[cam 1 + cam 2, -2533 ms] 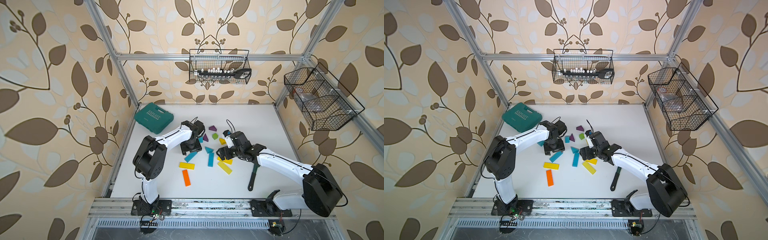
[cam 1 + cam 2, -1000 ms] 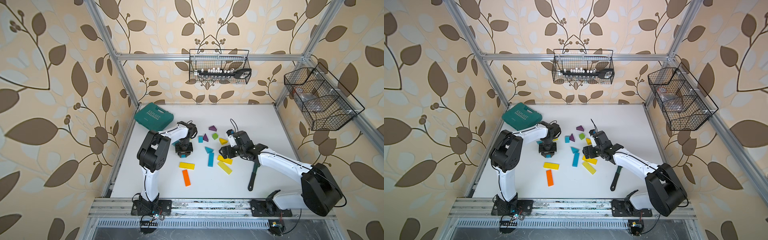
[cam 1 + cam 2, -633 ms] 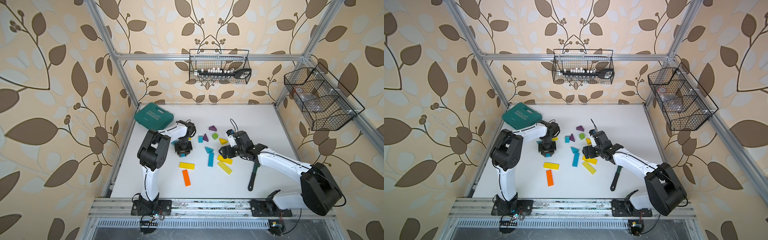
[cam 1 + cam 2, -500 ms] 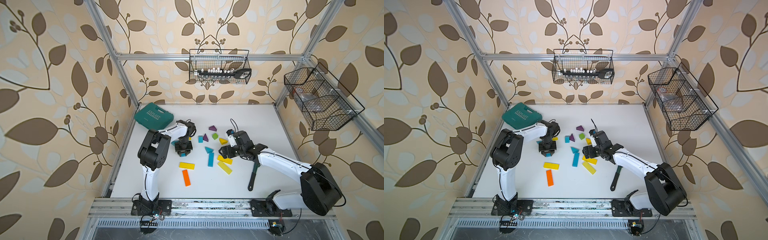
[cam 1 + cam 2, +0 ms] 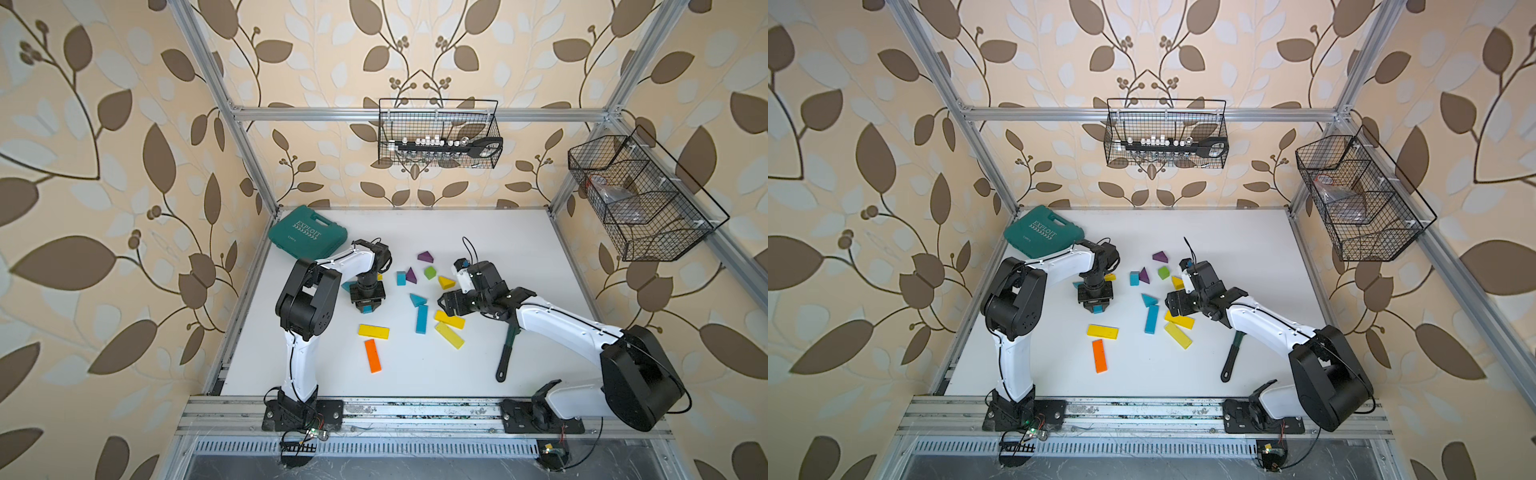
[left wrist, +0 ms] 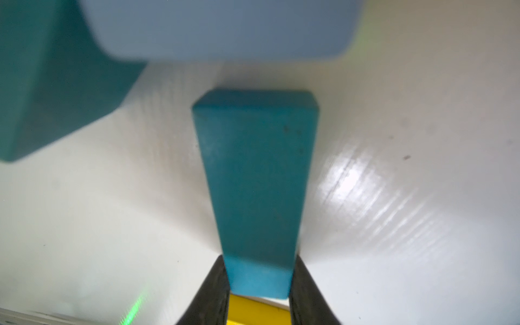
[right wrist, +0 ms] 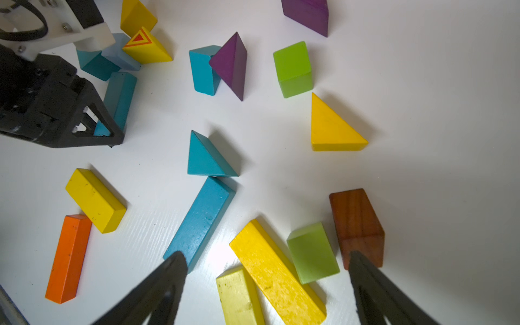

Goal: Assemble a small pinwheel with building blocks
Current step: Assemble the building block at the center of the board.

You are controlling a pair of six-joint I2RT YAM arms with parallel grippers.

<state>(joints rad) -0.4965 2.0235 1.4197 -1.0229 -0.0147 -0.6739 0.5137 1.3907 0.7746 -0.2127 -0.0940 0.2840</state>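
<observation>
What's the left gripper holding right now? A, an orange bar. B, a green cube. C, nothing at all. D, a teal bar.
D: in the left wrist view the left gripper has its jaws pressed against both sides of the teal bar.

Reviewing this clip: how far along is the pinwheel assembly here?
Done: a cluster is begun, a light blue block with a teal wedge and yellow wedges against it; other blocks such as the orange bar, teal wedge and yellow wedge lie loose on the table. In hand: the left gripper is shut on one end of a teal bar; the right gripper hangs open over a yellow bar. Left: the rest of the pinwheel.
</observation>
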